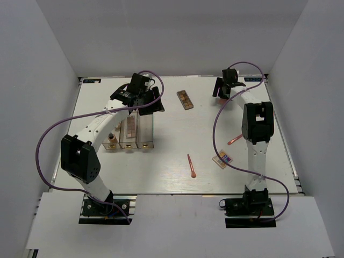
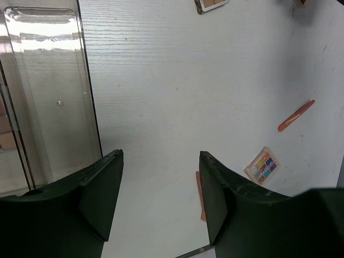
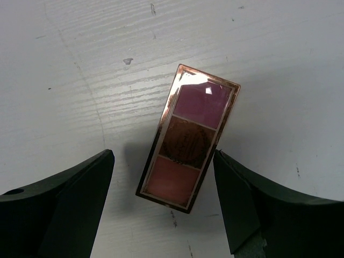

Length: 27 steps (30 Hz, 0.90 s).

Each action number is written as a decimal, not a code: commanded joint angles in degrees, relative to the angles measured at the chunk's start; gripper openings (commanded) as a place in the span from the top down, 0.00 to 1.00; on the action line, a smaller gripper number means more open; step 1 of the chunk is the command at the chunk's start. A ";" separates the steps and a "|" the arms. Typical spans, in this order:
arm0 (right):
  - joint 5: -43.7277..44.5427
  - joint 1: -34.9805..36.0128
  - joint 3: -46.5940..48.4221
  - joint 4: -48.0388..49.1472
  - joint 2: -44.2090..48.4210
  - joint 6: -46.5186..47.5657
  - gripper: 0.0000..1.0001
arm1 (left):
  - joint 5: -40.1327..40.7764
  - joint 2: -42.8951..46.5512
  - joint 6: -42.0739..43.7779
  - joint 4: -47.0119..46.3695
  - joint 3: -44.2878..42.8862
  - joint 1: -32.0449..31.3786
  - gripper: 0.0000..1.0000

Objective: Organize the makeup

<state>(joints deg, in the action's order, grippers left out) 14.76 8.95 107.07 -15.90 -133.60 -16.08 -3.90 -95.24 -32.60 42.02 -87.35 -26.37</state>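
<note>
Currently counting three flat rectangular palettes loose on the white wood-grain table (image 1: 161, 177): brown palette (image 1: 185, 99) far middle, multicolour palette (image 1: 222, 159) right of centre, mauve palette (image 3: 188, 137) under the right wrist camera. Also two slim coral sticks: front applicator (image 1: 191, 165) near centre, right applicator (image 1: 234, 140) just beyond the multicolour palette. One clear glossy plastic organizer (image 1: 134, 131) with three long compartments, left of centre. Two beige bottles (image 1: 112, 141) in its left compartment; middle contents too small to name.

Mauve palette: shiny rose-gold rim, three square pans in a row (purple, dark brown, pink), flat on the table, skewed against the fingers. Multicolour palette: grid of small bright pans.

Right gripper (image 3: 164, 152): spread wide, straddling the near half of the mauve palette, pinching nothing. Right finger just beside the palette's edge; cannot tell whether touching.

Left gripper (image 2: 161, 153): spread wide too, holding nothing, above the organizer's right wall and the table beside it.
</note>
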 commanded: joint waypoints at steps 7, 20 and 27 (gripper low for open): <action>-1.32 -1.21 0.16 -3.52 -0.17 -0.97 0.20 | 0.30 2.52 -0.18 -0.45 0.25 -0.17 0.31; -3.42 -1.22 6.57 -8.62 -4.30 -0.18 0.21 | 0.04 0.67 0.26 -0.19 -1.68 -0.17 0.31; -3.78 -1.39 6.23 -10.29 -4.39 -0.53 0.34 | 0.12 0.50 0.25 -0.45 -1.68 -0.17 0.32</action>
<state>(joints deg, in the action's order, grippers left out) 12.19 7.88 112.62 -24.03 -137.01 -15.97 -3.84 -95.26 -32.58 41.98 -87.35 -26.37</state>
